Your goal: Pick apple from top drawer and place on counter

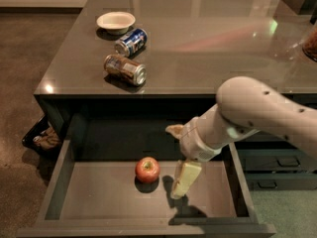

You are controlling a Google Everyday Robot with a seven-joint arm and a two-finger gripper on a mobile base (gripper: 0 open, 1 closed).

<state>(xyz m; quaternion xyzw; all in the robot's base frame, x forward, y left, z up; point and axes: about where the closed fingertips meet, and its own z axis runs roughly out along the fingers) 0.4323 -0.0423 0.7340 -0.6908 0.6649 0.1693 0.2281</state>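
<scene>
The small red apple [147, 169] lies on the grey floor of the open top drawer [94, 195], near its middle. My gripper [174, 161] hangs from the white arm, which reaches in from the right. It sits inside the drawer just right of the apple and does not touch it. Its fingers are spread apart and empty: the lower finger [184, 180] points down at the drawer floor beside the apple, and the upper one sits near the drawer's back. The glossy dark grey counter [208, 48] lies above and behind the drawer.
On the counter's left part stand a white bowl [116, 21], a blue can [131, 41] and a brown-silver can [125, 69], both cans on their sides. Narrower handled drawers [277, 162] are at the right. A dark bin [42, 138] sits on the floor at the left.
</scene>
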